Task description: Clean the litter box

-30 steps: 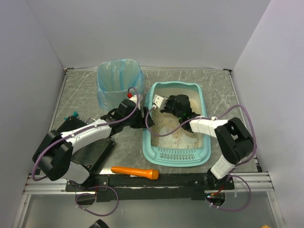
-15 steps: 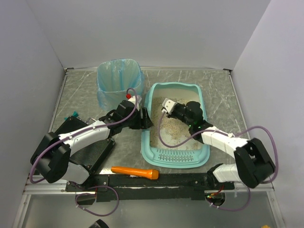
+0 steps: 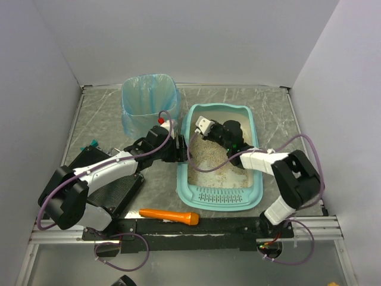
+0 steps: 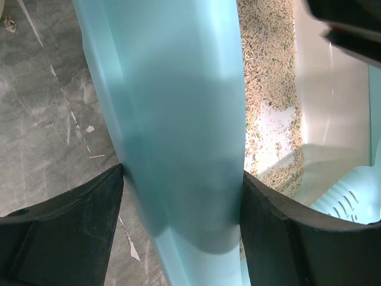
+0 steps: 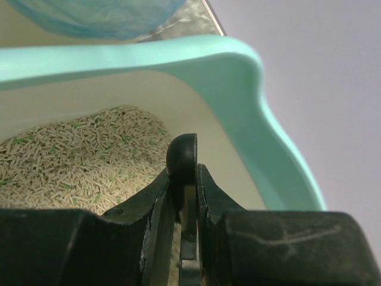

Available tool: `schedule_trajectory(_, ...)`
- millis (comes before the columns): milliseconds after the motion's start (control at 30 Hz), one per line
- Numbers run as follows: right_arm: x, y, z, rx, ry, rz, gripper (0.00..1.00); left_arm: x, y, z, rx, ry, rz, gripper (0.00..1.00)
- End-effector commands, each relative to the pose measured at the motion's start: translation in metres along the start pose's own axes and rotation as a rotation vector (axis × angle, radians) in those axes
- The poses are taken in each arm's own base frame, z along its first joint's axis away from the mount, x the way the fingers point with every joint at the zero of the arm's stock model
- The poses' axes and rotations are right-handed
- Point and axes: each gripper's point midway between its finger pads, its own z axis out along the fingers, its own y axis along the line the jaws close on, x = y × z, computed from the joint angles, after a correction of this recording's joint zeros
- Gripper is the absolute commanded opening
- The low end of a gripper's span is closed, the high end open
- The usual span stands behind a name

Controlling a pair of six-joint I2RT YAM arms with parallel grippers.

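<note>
The light teal litter box lies right of centre, with beige pellet litter inside. My left gripper is shut on its left wall: in the left wrist view the black fingers press both sides of the teal wall. My right gripper hangs over the box's far end. In the right wrist view this gripper is shut on a thin black piece with a rounded end, above the litter and near the far rim. What that piece belongs to is hidden.
A waste bin lined with a blue bag stands just beyond the left gripper. A flat black case lies under the left arm. An orange tool rests by the near rail. White walls enclose the grey table.
The right arm's elbow swung out to the right and lower, then came back; its gripper stayed over the far end of the litter. The left gripper has kept its hold.
</note>
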Motion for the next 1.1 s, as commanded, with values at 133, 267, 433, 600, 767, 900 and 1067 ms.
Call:
schedule_trajectory(133,-0.059,0.002,0.002,-0.050,-0.232,0.071,0.00,-0.022,-0.038,-0.012,0.139,-0.069,0.030,0.75)
schedule_trajectory(267,-0.076,0.026,-0.021,-0.150,-0.253,0.074,0.00,-0.020,-0.037,-0.010,0.140,-0.064,0.028,0.74)
schedule_trajectory(433,-0.083,0.016,-0.039,-0.082,-0.254,0.089,0.00,-0.017,-0.034,-0.008,0.131,-0.053,0.020,0.75)
schedule_trajectory(600,-0.066,-0.054,-0.049,0.241,-0.067,0.191,0.00,-0.017,-0.032,-0.008,0.116,-0.057,0.021,0.75)
schedule_trajectory(767,-0.024,-0.078,-0.070,0.441,0.207,0.718,0.00,-0.018,-0.030,-0.006,0.106,-0.060,0.008,0.74)
schedule_trajectory(900,0.000,-0.061,-0.081,0.545,0.230,1.007,0.00,-0.015,-0.030,-0.007,0.107,-0.054,-0.001,0.74)
schedule_trajectory(1067,0.016,-0.062,-0.081,0.698,0.179,1.201,0.00,-0.014,-0.029,-0.007,0.104,-0.053,-0.001,0.74)
